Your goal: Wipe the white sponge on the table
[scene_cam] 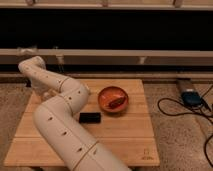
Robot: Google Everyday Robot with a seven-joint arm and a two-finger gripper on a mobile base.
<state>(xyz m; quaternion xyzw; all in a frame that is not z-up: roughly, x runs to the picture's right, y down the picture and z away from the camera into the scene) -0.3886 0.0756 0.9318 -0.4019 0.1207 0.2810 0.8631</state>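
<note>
One step, approach, judged in hand: posed pincer (40, 92) by far-left corner of light bamboo plank worktop (125, 135), grip untellable. Saw no white sponge; needed locating.

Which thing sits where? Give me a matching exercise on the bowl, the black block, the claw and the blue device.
Things:
1 orange bowl
2 black block
3 claw
4 blue device

Places:
A floor, right of the table
B table's far left corner
C table's middle
D table's far half, right of centre

Pairs: 1-D; 2-C; 3-B; 4-A
</note>
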